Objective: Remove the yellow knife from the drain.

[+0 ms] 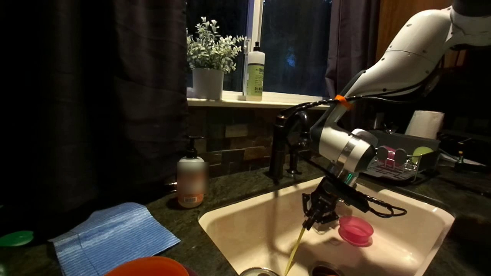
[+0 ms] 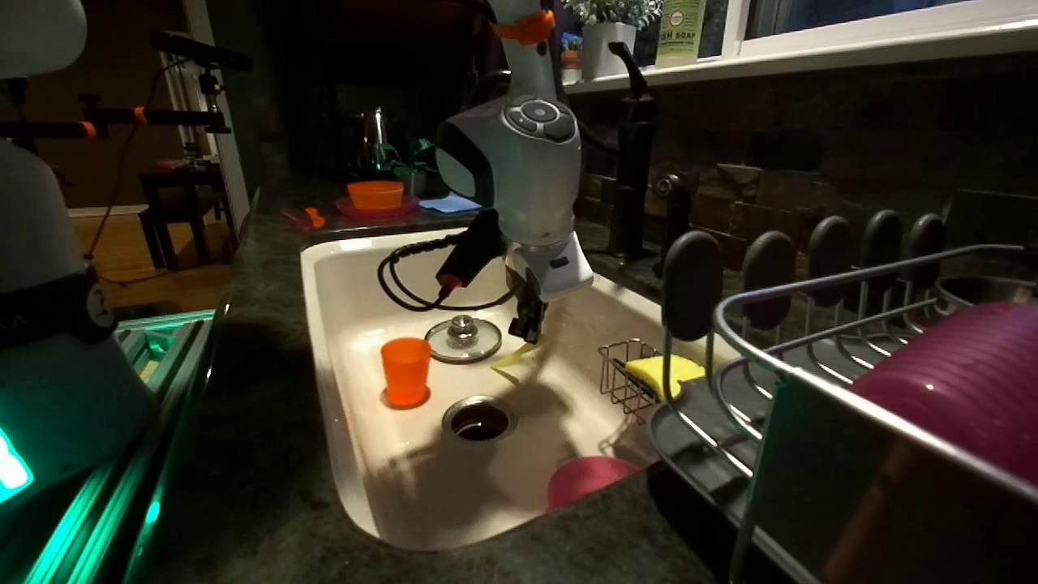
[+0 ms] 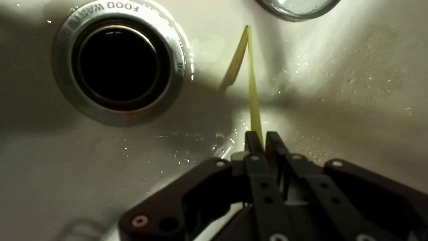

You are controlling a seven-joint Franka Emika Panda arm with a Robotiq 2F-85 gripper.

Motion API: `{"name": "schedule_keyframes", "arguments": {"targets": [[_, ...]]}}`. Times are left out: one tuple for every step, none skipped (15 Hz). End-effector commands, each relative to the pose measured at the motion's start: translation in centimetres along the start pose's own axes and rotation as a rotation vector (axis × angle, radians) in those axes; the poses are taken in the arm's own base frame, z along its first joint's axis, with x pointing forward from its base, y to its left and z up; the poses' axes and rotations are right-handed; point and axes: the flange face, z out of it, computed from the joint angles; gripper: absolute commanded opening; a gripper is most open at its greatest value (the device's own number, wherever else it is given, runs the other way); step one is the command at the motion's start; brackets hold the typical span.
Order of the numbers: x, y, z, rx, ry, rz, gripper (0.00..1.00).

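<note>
The yellow knife [image 1: 294, 253] slopes from my fingertips down to the sink floor, its lower end at or near the surface. It also shows in an exterior view [image 2: 516, 354] and in the wrist view [image 3: 253, 90], with a brownish reflection on the wet floor. My gripper [image 3: 262, 138] has its fingers close together around the knife's upper end; that end is hidden between them. The gripper also shows in both exterior views [image 1: 307, 226] [image 2: 525, 329]. The drain [image 3: 169, 36] is a metal ring with a dark hole, left of the knife in the wrist view; the knife is outside it.
In the white sink [image 2: 324, 341] stand an orange cup [image 2: 405, 369], a glass lid [image 2: 480, 344], a pink bowl [image 1: 355, 230] and a wire caddy [image 2: 623, 385] with a yellow sponge [image 2: 669, 371]. A dark faucet [image 1: 277, 149] and a dish rack [image 2: 799, 373] border the sink.
</note>
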Motion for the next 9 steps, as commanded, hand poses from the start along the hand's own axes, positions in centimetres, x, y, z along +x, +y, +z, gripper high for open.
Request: {"name": "schedule_keyframes", "arguments": {"targets": [[0.0,1.1,2.0,-0.036,0.029,0.000,0.02],[0.1,1.1,2.3,-0.042,0.036,0.000,0.02],[0.1,1.2,2.6,-0.048,0.042,0.001,0.02],[0.1,1.2,2.9,-0.053,0.045,0.001,0.02],[0.1,1.2,3.2,-0.057,0.046,0.002,0.02],[0.1,1.3,3.5,-0.061,0.051,0.004,0.02],[0.1,1.3,3.8,-0.062,0.052,0.008,0.02],[0.1,1.3,4.1,-0.063,0.053,0.011,0.02],[0.2,1.2,4.3,-0.059,0.053,0.016,0.02]]}}
